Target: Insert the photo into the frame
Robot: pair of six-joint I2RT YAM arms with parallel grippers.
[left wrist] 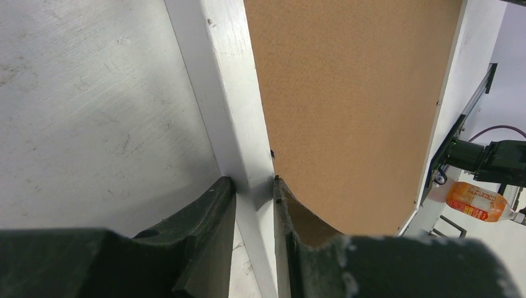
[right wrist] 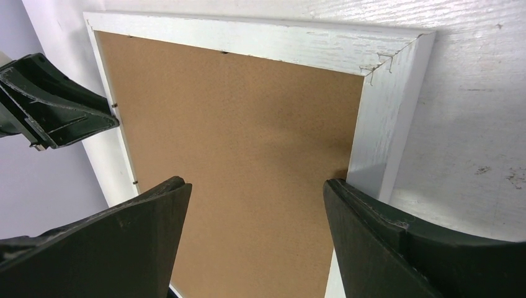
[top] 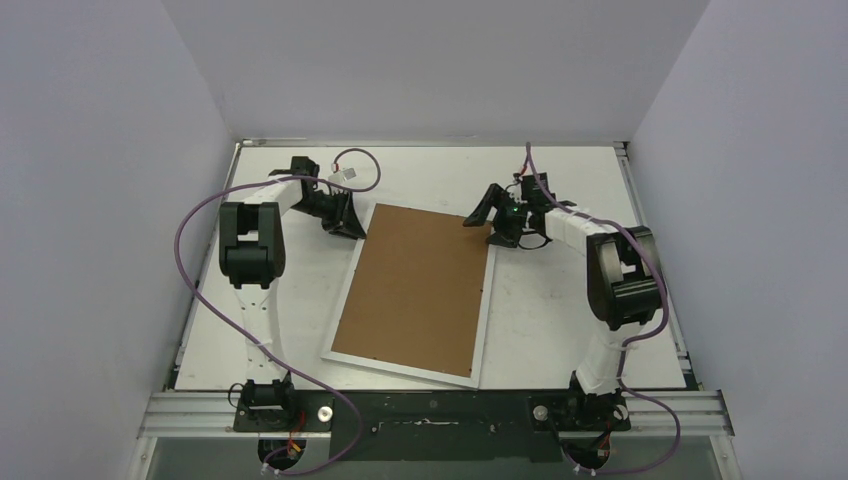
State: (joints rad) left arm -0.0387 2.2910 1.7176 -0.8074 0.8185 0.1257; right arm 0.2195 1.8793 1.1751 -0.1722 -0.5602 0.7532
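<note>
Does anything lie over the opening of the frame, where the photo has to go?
Yes. The brown backing board fills the whole opening of the frame, which is seen from its back. The photo is not in view.

Frame (top: 487, 310) — rectangular, narrow white border — lies flat, back side up, mid-table (top: 560, 330), skewed so its far end leans right. A brown backing board (top: 415, 290) fills the opening. Staples (right wrist: 379, 62) bridge the far right mitre — white finish scuffed there.
</note>
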